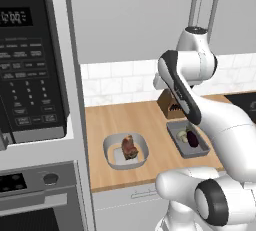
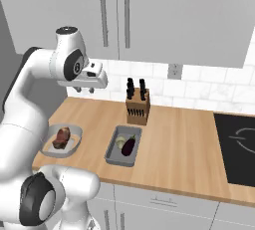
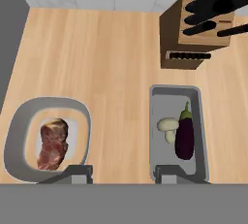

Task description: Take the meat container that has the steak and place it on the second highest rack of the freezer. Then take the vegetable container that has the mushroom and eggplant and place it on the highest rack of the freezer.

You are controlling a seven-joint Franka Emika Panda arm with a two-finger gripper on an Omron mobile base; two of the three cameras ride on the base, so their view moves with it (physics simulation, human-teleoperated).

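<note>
Hovering high over the wooden counter, our gripper holds nothing, its fingers partly apart. We see both dishes waiting there: the steak in its light dish, mushroom and eggplant in the dark tray. Nothing is stowed yet.

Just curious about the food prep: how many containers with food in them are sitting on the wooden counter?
2. The light grey dish with the steak sits at the counter's left end; the dark grey tray holding the mushroom and eggplant lies to its right, before the knife block.
</note>
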